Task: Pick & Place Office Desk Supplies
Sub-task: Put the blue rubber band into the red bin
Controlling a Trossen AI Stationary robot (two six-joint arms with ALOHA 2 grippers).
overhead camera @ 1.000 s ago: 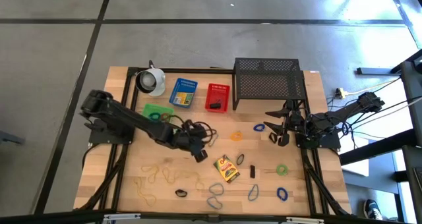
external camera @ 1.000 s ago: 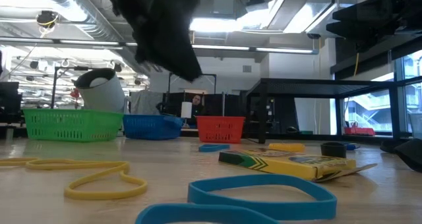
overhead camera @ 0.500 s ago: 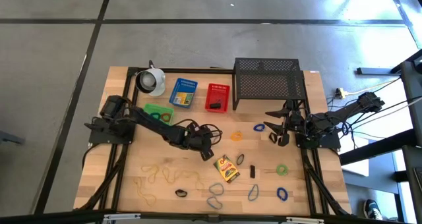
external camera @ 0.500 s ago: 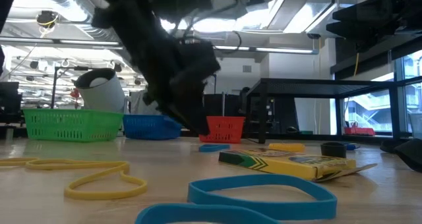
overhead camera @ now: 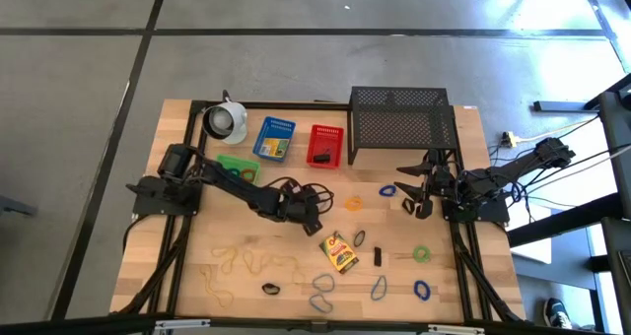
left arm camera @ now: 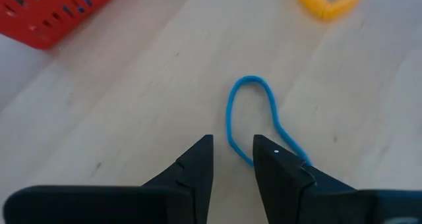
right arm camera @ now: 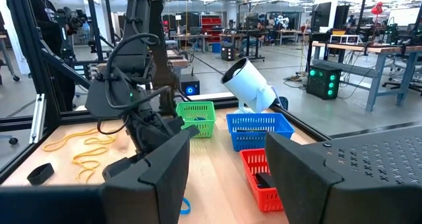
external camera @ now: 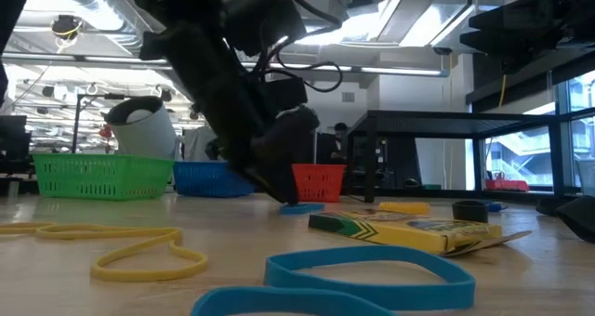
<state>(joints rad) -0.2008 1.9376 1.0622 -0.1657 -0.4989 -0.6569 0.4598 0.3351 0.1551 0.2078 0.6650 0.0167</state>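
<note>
Pincer (left arm camera: pixel 232 159) of the left arm was held part-open and empty, low over a blue band (left arm camera: pixel 254 118) lying flat on the tabletop (left arm camera: pixel 132 85) near the red basket (left arm camera: pixel 53 10). Light, limp rubber was judged; one strand should be pinched.

Between my matt black plastic fingers (left arm camera: pixel 198 168) lies a smooth blue rubber band (left arm camera: pixel 254 115) on pale, matt wooden table (left arm camera: pixel 132 99); beyond, red plastic basket (left arm camera: pixel 49 13)
</note>
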